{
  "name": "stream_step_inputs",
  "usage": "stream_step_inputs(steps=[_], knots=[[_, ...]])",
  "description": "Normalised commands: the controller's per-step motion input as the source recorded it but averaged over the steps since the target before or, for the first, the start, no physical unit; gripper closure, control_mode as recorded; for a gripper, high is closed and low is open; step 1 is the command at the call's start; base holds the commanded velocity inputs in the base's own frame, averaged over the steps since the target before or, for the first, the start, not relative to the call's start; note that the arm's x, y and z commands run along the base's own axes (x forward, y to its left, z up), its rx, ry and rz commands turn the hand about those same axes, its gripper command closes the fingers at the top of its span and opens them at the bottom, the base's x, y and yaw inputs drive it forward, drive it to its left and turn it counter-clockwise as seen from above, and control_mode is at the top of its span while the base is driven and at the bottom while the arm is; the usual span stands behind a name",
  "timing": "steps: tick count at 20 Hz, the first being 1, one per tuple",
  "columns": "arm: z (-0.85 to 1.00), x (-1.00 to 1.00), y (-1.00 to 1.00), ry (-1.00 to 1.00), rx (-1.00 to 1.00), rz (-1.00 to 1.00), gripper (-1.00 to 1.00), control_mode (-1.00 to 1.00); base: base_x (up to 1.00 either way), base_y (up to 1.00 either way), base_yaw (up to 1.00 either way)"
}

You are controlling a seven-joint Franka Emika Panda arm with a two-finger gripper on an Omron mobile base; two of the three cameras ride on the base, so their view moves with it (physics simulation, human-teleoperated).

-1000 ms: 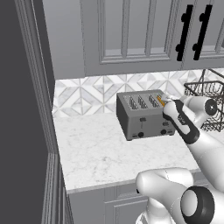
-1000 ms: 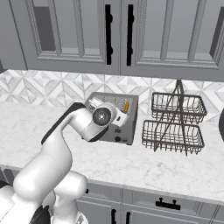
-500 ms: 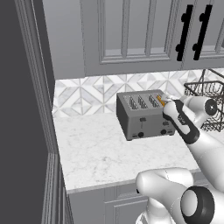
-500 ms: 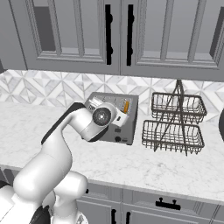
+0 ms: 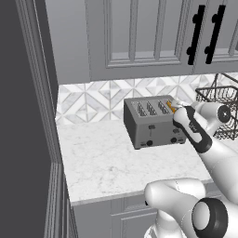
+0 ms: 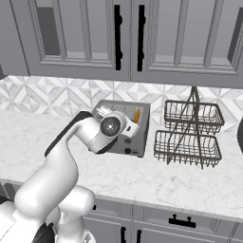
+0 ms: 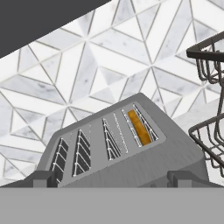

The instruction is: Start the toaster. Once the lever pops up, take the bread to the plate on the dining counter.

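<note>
My arm (image 5: 218, 158) is glossy white with rounded segments. I see dark joint bands and grey round caps.

White jointed robot arm (image 5: 218, 160) rising from its base, elbow bent, forearm reaching forward and slightly downward. Dark two-finger end effector (image 7: 113, 178) with jaws spread wide, both fingertips (image 7: 44, 178) apart, gripping nothing.
</note>
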Motion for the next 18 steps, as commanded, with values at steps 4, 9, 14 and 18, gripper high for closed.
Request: stream_step_inputs(steps=[4,9,14,18], knots=[[0.0,0.0,0.0,0.0,0.0,0.0,-1.0,-1.0,0.0,0.0,0.0],[0.0,0.0,0.0,0.0,0.0,0.0,-1.0,-1.0,0.0,0.0,0.0],[0.0,0.0,0.0,0.0,0.0,0.0,-1.0,-1.0,0.0,0.0,0.0],[0.0,0.08,0.0,0.01,0.0,0.0,-1.0,-1.0,0.0,0.0,0.0]])
